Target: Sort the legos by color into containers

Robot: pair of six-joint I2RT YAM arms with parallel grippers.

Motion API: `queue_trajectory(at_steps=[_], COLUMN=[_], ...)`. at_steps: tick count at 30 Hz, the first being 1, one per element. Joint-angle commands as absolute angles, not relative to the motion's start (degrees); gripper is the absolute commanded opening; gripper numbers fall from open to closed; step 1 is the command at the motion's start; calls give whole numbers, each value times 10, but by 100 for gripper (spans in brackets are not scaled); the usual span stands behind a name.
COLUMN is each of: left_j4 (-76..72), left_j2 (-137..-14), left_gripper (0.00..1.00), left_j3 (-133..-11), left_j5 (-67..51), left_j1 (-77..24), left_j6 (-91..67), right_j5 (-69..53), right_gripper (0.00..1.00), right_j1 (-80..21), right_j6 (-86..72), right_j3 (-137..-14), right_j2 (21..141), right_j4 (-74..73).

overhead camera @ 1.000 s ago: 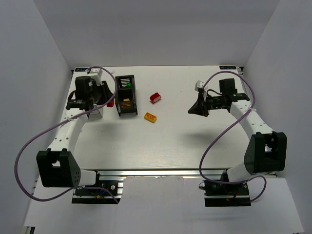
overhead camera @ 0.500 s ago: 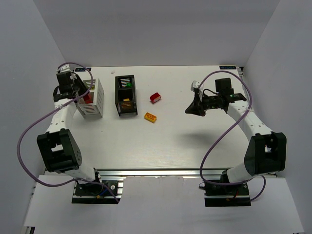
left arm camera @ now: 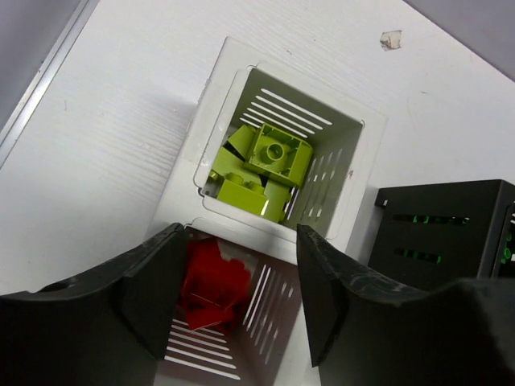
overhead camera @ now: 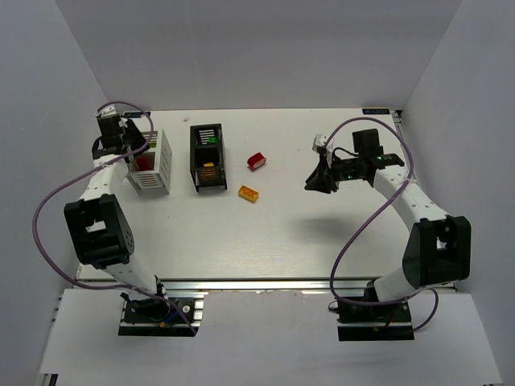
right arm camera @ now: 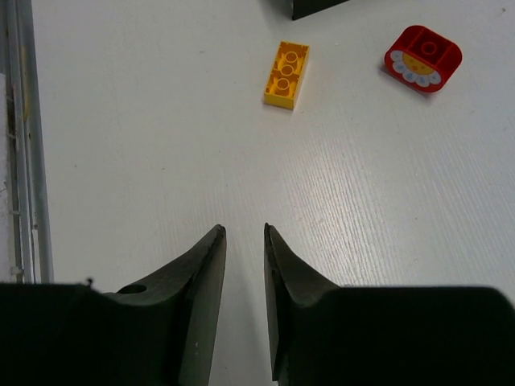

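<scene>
Yellow-green bricks (left arm camera: 261,165) and red bricks (left arm camera: 211,285) fill the white bin's (left arm camera: 338,173) two compartments; the black bin (left arm camera: 442,233) seems to hold green and orange. A red brick (right arm camera: 423,58) and an orange brick (right arm camera: 286,74) lie loose on the bench (overhead camera: 282,233). Left pincer (left arm camera: 237,241) wide, right pincer (right arm camera: 244,233) narrow, both empty.

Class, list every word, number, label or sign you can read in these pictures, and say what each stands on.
No text can be read.
The dark sticker at the far right corner of the table: too small to read.
Print on the red brick: a white and yellow picture, no letters.
</scene>
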State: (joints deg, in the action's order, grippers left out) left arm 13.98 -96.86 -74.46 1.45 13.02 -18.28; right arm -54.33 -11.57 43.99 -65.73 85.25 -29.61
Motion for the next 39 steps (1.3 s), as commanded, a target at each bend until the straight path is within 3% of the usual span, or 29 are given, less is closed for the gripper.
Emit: queue_trajectory(at_steps=[1, 9, 14, 15, 19, 25, 33, 39], left_j4=[126, 104, 106, 116, 145, 198, 255, 269], left_j2=[-943, -847, -753, -719, -636, -524, -439, -425], left_gripper=[67, 73, 89, 98, 98, 98, 98, 98], left_j3=[-760, -697, -609, -584, -537, -463, -433, -428], left_j5=[11, -33, -13, -1, 35, 20, 34, 19], left_j1=[131, 131, 133, 134, 134, 134, 134, 134], left_j6=[-193, -214, -254, -270, -303, -310, -296, -297], right_j5=[-534, -420, -323, -296, -194, -125, -96, -96], right_gripper=[32, 35, 57, 61, 75, 83, 84, 72], right_j1=[-128, -206, -303, -328, -382, -407, -414, -417], right_j6=[452, 397, 310, 262, 174, 139, 134, 142], right_j3=[-672, -721, -770, -778, -837, -914, -947, -912], right_j2=[867, 932, 997, 1019, 1080, 1162, 1219, 1223], right_j4=[-299, -285, -261, -245, -214, -214, -193, -162])
